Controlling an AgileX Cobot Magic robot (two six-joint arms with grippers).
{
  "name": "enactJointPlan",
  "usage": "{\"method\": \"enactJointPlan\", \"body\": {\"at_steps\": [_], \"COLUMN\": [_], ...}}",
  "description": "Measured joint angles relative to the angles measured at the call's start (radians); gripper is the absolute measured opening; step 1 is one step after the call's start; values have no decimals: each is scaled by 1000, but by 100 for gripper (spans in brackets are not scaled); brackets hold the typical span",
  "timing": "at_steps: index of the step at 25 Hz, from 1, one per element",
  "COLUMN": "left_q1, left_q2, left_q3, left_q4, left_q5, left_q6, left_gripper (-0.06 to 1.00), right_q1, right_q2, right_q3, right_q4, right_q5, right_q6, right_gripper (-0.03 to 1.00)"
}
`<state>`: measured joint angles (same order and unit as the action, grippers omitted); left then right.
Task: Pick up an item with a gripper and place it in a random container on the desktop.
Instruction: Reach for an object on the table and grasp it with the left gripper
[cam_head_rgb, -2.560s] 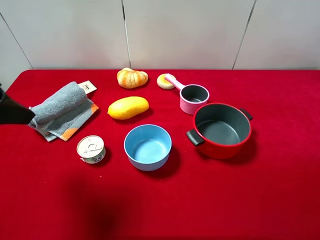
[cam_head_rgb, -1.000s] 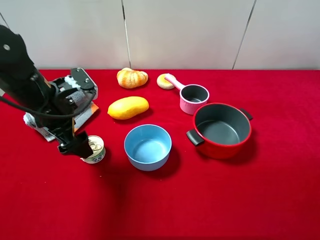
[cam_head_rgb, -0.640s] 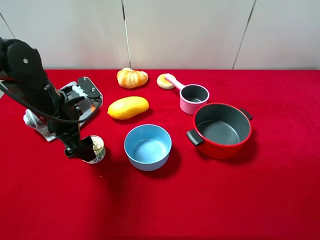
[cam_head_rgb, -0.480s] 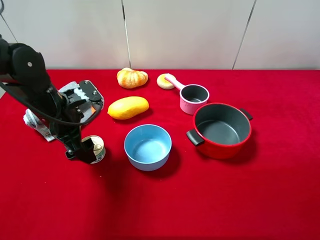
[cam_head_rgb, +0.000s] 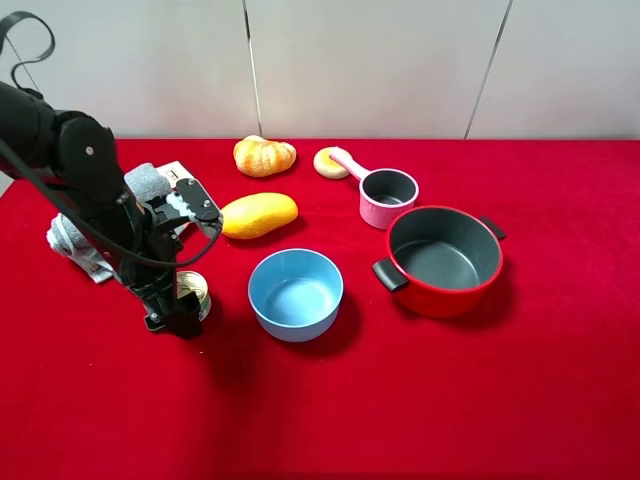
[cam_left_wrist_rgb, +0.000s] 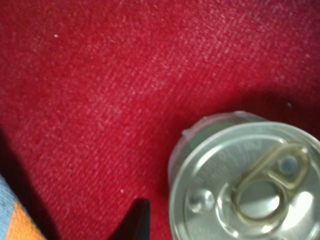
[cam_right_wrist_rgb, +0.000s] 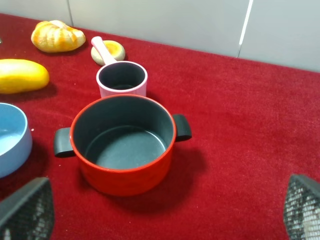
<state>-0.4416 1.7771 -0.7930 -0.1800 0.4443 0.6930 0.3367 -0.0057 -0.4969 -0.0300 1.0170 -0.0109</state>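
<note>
Descending lower than moments ago, the left gripper is bringing its fingers, spread not discernible, to the tin can standing on the table just beside one finger, readying the grasp.

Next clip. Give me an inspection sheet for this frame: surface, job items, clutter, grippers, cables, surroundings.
Surface: red cloth desktop, flat, no spills seen.
Job's things: tin can upright, lid on, beside the blue bowl; pink saucepan empty, further back.
Clutter: blue bowl and red pot, both empty; mango; bread roll; ring-shaped pastry; grey towel.
Grippers: left gripper down at the can, jaw state unclear; right gripper open, holding nothing.
Cables: black cable looping off the left arm.
Surroundings: pale panelled wall; nothing else seen.
</note>
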Motion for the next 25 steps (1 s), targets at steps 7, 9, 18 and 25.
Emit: {"method": "enactJointPlan", "body": {"at_steps": [7,9,18,25], "left_q1": [-16,-21,-23,-23], "left_q2": [45,48,48,48], "left_q3": [-1,-1,-1,-1], "left_q4": [-1,-1,-1,-1], "left_q5": [-37,-45,-55,-55], "left_q6": [-15,-18,-18,-18], "left_gripper": [98,98,94,81], "right_q1": [0,0,0,0], "right_q2": [0,0,0,0], "right_q3": [0,0,0,0], "right_q4": [0,0,0,0], "right_q5": [0,0,0,0], "right_q6": [0,0,0,0], "right_gripper": [69,69,69,69]}}
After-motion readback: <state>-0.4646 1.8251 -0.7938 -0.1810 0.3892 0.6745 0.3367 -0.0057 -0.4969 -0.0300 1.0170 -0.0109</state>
